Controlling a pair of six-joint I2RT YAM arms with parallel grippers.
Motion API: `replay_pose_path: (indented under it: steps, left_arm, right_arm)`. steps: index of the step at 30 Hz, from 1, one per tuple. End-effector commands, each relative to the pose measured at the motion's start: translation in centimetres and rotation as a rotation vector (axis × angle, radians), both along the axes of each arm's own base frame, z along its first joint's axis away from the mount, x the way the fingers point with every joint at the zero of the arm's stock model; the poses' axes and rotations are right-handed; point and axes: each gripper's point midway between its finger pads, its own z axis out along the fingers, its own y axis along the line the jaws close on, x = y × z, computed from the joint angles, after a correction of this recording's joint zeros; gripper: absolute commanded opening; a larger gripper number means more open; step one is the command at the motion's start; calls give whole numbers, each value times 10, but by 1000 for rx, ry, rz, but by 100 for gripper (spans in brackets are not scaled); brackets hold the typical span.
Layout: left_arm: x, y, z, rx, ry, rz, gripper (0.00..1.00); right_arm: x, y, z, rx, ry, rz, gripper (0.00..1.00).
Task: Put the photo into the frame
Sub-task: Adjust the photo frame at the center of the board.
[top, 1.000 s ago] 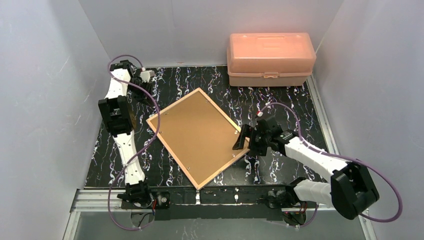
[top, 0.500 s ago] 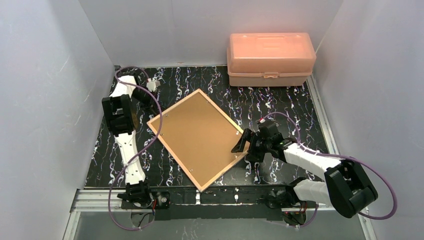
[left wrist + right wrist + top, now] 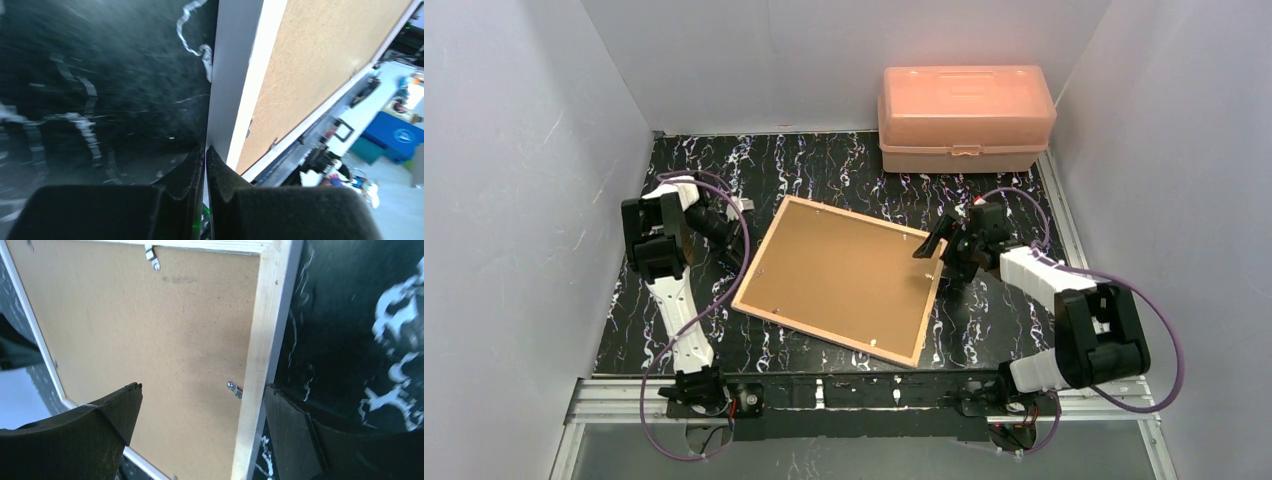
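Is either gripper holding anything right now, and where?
Nothing held: left gripper shut empty at the frame edge; right gripper open astride its right rail.

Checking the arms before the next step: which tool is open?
The right tool, jaws spread either side of the frame's edge; the left tool is pinched shut.

The left arm [image 3: 676, 305] and right arm [image 3: 1039, 280] have smooth white link shells joined by blocky black joint housings [image 3: 650, 236]. A thin purple cable [image 3: 745, 250] loops along each arm. The left gripper [image 3: 205, 150] and right gripper [image 3: 201, 389] have matte black, wedge-shaped fingers [image 3: 100, 425] with faceted tips.
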Motion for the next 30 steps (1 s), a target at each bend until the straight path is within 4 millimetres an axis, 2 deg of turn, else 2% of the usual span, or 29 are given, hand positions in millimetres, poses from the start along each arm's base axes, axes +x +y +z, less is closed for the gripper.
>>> replay_pose_path:
  steps: [1, 6, 9, 11, 13, 15, 17, 20, 24, 29, 30]
  left_arm:
    - [-30, -43, 36, -169, 59, 17, 6]
    - [-54, -60, 28, -147, 65, -3, 6]
    - [-60, -58, 24, -120, 58, 10, 5]
    - [-61, -56, 27, -109, 42, 18, 5]
    - [-62, -55, 34, -115, 30, 35, 6]
    - [-63, -53, 41, -124, 19, 53, 10]
    - [-65, -50, 45, -118, 13, 67, 12]
    - [-73, -48, 46, -104, 10, 70, 16]
    - [-72, -49, 42, -102, 32, 73, 18]
    - [-66, -42, 26, -65, 52, 56, 18]
    - [-64, -41, 24, -65, 54, 52, 18]
  right_arm:
    - [41, 6, 25, -7, -126, 45, 99]
    - [69, 8, 20, 30, -110, 25, 99]
    - [77, 2, 25, -1, -106, -5, 99]
    - [80, -14, 36, -89, -139, -43, 99]
    - [79, -28, 60, -145, -194, -94, 99]
    - [72, -28, 84, -126, -262, -134, 97]
    - [59, -7, 100, -63, -305, -124, 95]
    - [28, 54, 108, -6, -332, -19, 95]
    - [-17, 147, 98, 102, -338, 121, 95]
    - [-51, 227, 80, 201, -334, 231, 95]
    - [-54, 242, 81, 230, -338, 251, 95]
